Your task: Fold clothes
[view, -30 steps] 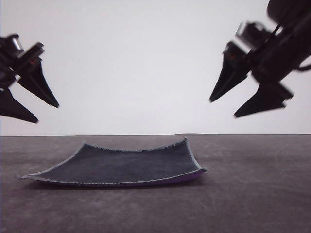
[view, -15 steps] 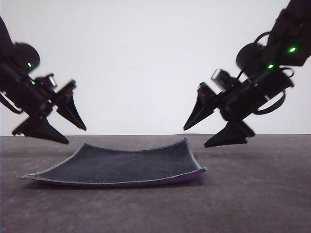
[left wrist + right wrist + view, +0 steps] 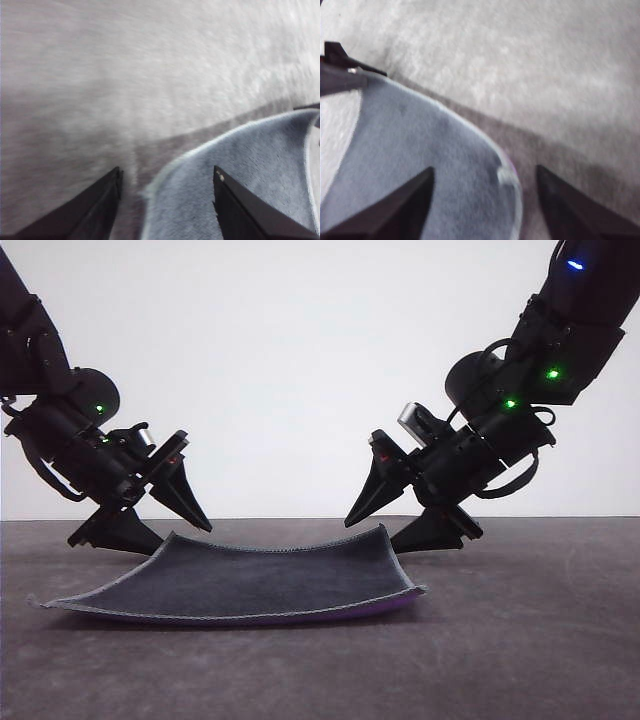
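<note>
Behind everything is a plain white wall, and below it a dark grey worktop (image 3: 520, 640) runs across the whole front view. On the worktop, a little left of centre, lies a small square cloth (image 3: 260, 580), dark charcoal face up, with a light stitched hem. A thin strip of purple shows under its near right edge. The cloth does not lie flat: its far edge and far right corner curl up off the surface.

The left tool (image 3: 160, 525) sits low at the far left corner of the cloth, angled down and inward. Its two black pointed fingers are spread apart, one just above the cloth edge and one down by the worktop. In the left wrist view the corner of the cloth lies between the spread fingertips (image 3: 107, 192), with nothing gripped.

The right tool (image 3: 398, 530) is at the raised far right corner, also tilted down and inward, with green lights on the arm above it. Its fingers are parted as well. In the right wrist view, which is blurred, the curled corner seems to sit between the two fingertips (image 3: 547, 182), apparently untouched.
</note>
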Controlling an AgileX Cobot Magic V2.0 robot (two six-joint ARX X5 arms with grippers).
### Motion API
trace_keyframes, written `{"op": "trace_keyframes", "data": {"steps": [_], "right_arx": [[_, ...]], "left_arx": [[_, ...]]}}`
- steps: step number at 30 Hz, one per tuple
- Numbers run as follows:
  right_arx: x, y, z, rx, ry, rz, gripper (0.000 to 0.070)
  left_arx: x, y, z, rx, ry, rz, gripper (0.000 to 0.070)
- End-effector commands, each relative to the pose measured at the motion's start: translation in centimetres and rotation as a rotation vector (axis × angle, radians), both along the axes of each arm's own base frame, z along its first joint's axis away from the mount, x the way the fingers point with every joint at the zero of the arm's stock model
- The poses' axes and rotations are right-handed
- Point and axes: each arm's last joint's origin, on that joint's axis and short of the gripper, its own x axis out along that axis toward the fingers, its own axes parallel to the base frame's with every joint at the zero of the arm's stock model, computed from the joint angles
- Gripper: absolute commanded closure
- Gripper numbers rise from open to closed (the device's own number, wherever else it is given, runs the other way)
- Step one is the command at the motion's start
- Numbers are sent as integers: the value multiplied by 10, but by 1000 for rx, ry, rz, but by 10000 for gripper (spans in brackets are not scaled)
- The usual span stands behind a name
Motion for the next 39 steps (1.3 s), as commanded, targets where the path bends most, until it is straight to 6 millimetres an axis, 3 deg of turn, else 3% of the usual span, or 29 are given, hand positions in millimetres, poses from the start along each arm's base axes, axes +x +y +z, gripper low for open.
{"op": "trace_keyframes", "data": {"steps": [1, 3, 6, 9, 11, 12, 18, 27, 39], "right_arx": [[5, 3, -3, 5, 3, -8, 390], [5, 3, -3, 4, 7, -10, 419], [5, 3, -3, 3, 5, -10, 529], [5, 3, -3, 1, -2, -6, 678], [5, 3, -3, 0, -5, -3, 697], [5, 3, -3, -2, -8, -1, 697], [5, 0, 0, 72, 21, 69, 697], [0, -12, 7, 181, 177, 192, 697], [-25, -16, 5, 167, 349, 301, 697]], "left_arx": [[4, -3, -10, 1, 9, -19, 350], [4, -4, -10, 1, 8, -22, 350], [4, -4, -10, 1, 11, -22, 356], [4, -4, -10, 2, 14, -22, 543], [3, -4, -10, 3, 22, -23, 680], [3, -4, -10, 3, 26, -23, 700], [-2, -2, -8, -10, 64, -68, 700], [-10, 9, 21, -3, 177, -186, 700], [-32, 10, 32, -4, 334, -313, 700]]}}
